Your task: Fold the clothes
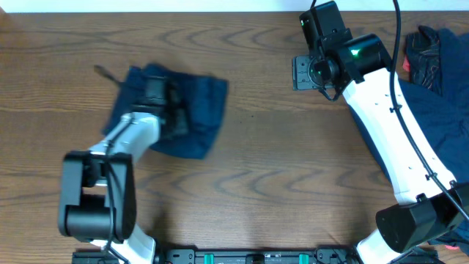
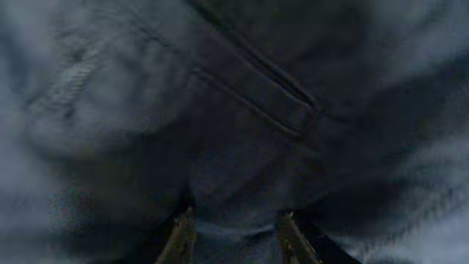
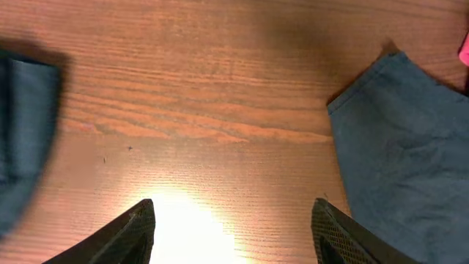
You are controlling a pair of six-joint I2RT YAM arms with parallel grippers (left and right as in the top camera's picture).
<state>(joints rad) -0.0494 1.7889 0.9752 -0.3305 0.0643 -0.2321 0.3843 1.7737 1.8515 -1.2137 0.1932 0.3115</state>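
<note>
A dark navy garment (image 1: 194,110) lies bunched and partly doubled over on the left of the wooden table. My left gripper (image 1: 157,94) is down on it. In the left wrist view, blurred navy cloth (image 2: 242,125) fills the frame, and a bunch of it sits between the half-closed fingers (image 2: 233,235). My right gripper (image 1: 320,18) hovers at the table's far edge, open and empty (image 3: 233,227) over bare wood. More navy clothes (image 1: 443,103) are piled at the right, and their edge shows in the right wrist view (image 3: 403,154).
A red-pink item (image 1: 419,70) lies in the pile at the right. A small grey plate (image 1: 302,73) is part of my right gripper. The white right arm (image 1: 388,132) runs along the pile's left side.
</note>
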